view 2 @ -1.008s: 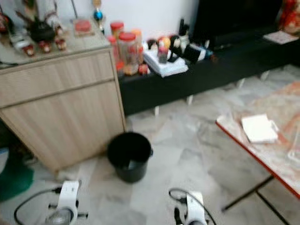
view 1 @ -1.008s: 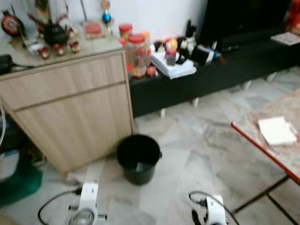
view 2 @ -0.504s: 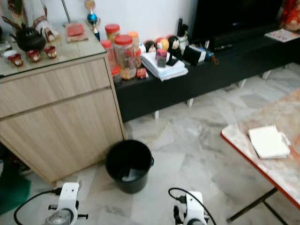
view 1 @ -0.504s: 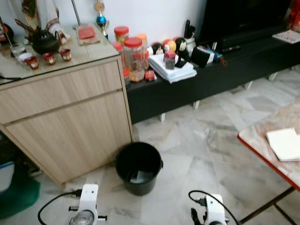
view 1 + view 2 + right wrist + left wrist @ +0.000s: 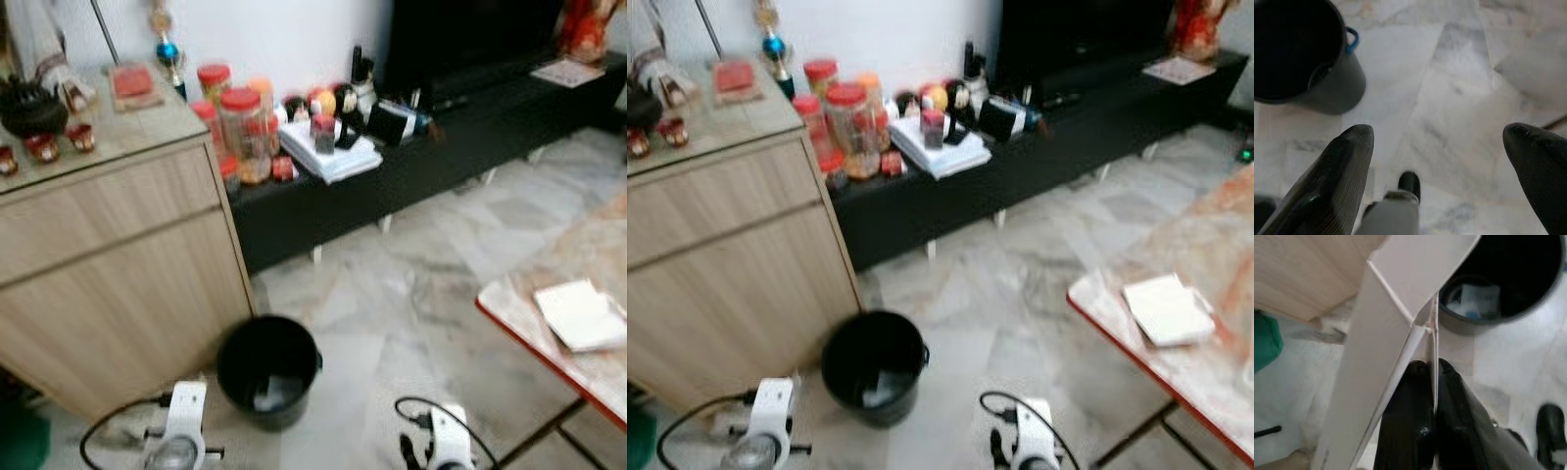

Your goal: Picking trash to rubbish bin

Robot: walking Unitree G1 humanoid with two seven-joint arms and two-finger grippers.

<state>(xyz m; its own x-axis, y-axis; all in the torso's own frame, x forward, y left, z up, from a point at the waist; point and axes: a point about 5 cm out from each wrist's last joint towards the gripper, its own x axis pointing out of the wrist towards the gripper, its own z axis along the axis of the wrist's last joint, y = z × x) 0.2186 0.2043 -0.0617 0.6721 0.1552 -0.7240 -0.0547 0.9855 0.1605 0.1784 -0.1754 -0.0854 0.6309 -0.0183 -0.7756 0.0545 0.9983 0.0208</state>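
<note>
Left gripper [image 5: 1432,377] clamped tight on flat white cardboard piece [image 5: 1396,323], held just short of black bin [image 5: 267,370] beside wooden cabinet [image 5: 118,255]. Right gripper [image 5: 1440,147] spread wide above marble floor [image 5: 1449,98], near bin.

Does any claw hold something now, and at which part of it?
The left claw is shut on a white cardboard piece, pinching a thin edge at its lower end between both fingers. The right claw is open and holds nothing.

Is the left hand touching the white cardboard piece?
Touching. The left wrist view shows the left hand with both fingers pinched shut on the white cardboard piece's edge.
</note>
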